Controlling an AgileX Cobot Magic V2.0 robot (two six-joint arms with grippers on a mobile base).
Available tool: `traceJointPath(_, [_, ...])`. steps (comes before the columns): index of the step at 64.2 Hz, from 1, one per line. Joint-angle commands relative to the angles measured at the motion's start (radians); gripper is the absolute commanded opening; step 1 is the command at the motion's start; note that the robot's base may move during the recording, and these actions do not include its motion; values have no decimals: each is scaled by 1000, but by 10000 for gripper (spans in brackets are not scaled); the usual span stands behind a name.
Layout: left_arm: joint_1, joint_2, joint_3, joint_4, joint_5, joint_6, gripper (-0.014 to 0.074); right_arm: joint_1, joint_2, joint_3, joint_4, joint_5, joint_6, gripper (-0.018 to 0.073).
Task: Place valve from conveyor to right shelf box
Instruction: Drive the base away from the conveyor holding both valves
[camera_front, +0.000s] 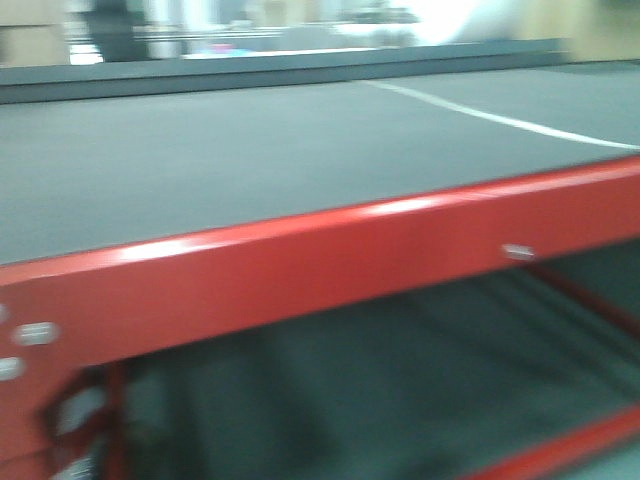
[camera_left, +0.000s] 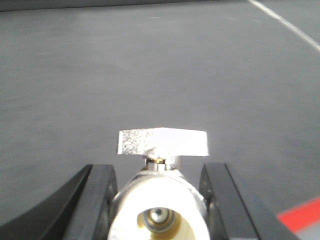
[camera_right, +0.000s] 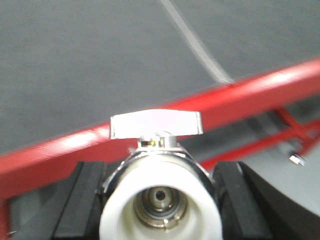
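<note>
Left tool is clenching the left valve across its round body, and right tool is gripping the right valve the same way. Black fingers are sitting at 3 and 9 o'clock of each body.

Handling, judging by the polished metal: each valve is looking rigid, dense for its bulk, slick on the chrome and not fragile. The body flanks are looking like the best place to hold. The butterfly handle at 12 o'clock is probably turning on its stem, so it is a poor place to grab.

Looks: shiny silver body, a white ring around the open port facing the camera, a brassy ball inside, and a flat silver wing handle on top.

The left valve is hanging over the dark grey woven conveyor table, with the red frame rail showing at 4 o'clock in the left wrist view. The right valve is hanging at that rail's edge. A white line is crossing the belt toward 1 o'clock. No shelf box is showing.
</note>
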Motion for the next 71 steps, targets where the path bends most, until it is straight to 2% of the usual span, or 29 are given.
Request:
traceJointPath(1, [2, -10, -12, -12, -42, 0, -111, -5, -15, -14, -3, -72, -7, -165])
traceJointPath(71, [2, -10, -12, -12, -42, 0, -111, -5, -15, -14, -3, -72, -7, -165])
